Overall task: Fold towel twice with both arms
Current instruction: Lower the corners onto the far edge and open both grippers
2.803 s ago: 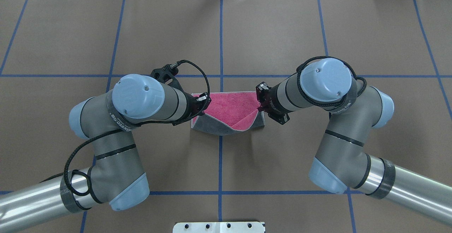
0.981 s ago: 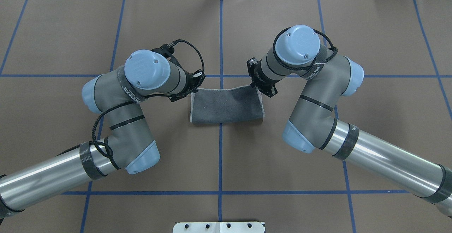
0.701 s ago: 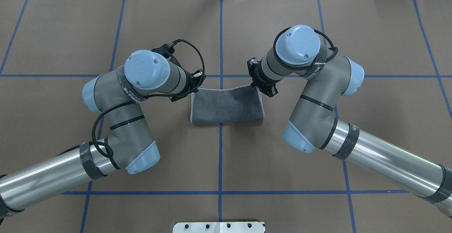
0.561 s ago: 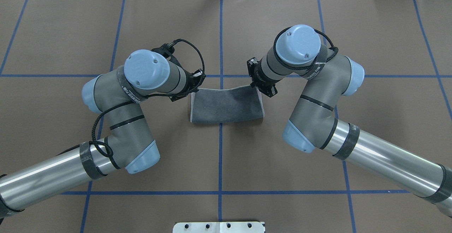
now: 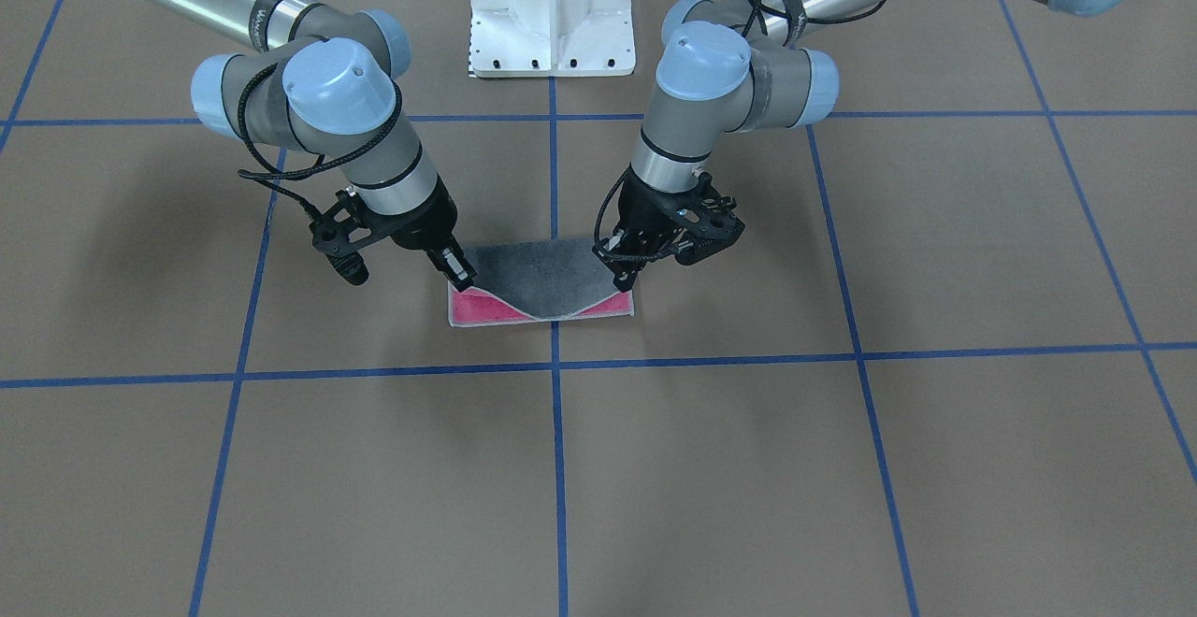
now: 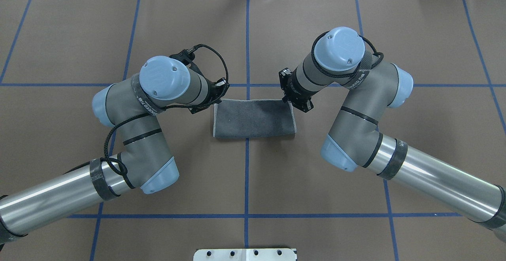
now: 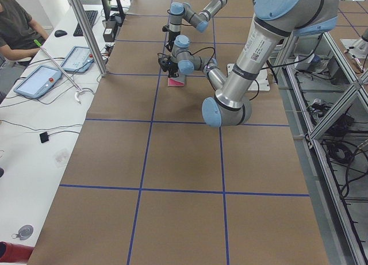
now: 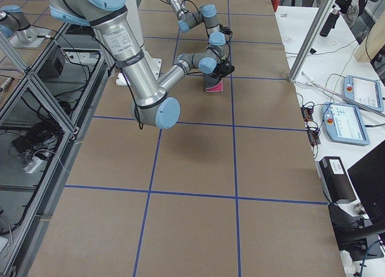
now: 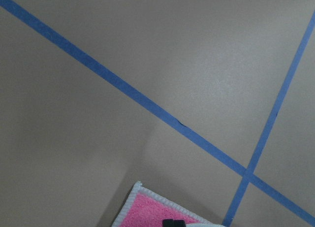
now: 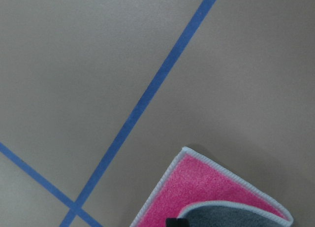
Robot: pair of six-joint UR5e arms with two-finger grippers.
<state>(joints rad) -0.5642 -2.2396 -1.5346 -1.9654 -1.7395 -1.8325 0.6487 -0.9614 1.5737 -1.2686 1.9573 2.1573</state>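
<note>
The towel [image 6: 253, 118] lies at the table's middle, folded in half with its dark grey face up. In the front-facing view the towel [image 5: 542, 280] shows pink corners under a sagging grey flap whose two far corners are held slightly raised. My left gripper [image 5: 625, 282] is shut on one of these corners and my right gripper [image 5: 460, 273] on the other. From overhead, the left gripper [image 6: 214, 102] and right gripper [image 6: 291, 102] sit at the towel's far corners, mostly hidden under the wrists. Each wrist view shows a pink corner [image 9: 147, 212] [image 10: 211, 187] on the table.
The white pedestal base [image 5: 552, 9] stands behind the towel on the robot's side. Blue tape lines [image 6: 247, 35] grid the brown table cover. A person [image 7: 17, 23] sits at a side bench with touch panels [image 7: 40, 81] past the table's far edge.
Both grippers carried the towel's near edge over to the far side, covering the pink face. In the last second the right gripper shifted slightly outward, and the far edge now lies straighter.
</note>
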